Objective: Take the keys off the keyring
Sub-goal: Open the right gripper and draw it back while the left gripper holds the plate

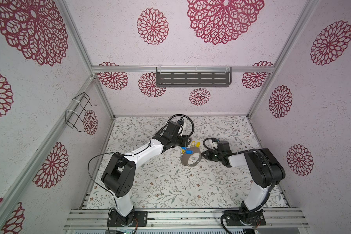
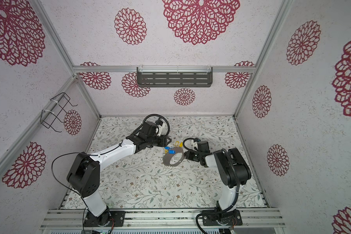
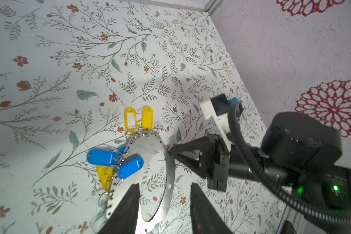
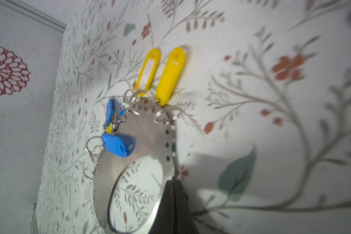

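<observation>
The keyring (image 1: 195,151) (image 2: 177,151) is a flat grey metal plate lying on the floral table, past the middle. The keys hang from small wire rings along its rim: two yellow tags (image 3: 138,119) (image 4: 160,73) at its far end, and two blue tags (image 3: 116,162) (image 4: 118,144) with another yellow one (image 3: 103,175) at its left side. My right gripper (image 4: 171,182) (image 1: 202,157) is shut on the plate's right rim, as the left wrist view shows (image 3: 170,151). My left gripper (image 3: 164,194) (image 1: 186,142) hovers open over the plate, holding nothing.
A black wire basket (image 1: 79,112) hangs on the left wall. A dark slotted shelf (image 1: 193,78) is fixed to the back wall. The right wall stands close behind the right arm (image 1: 263,168).
</observation>
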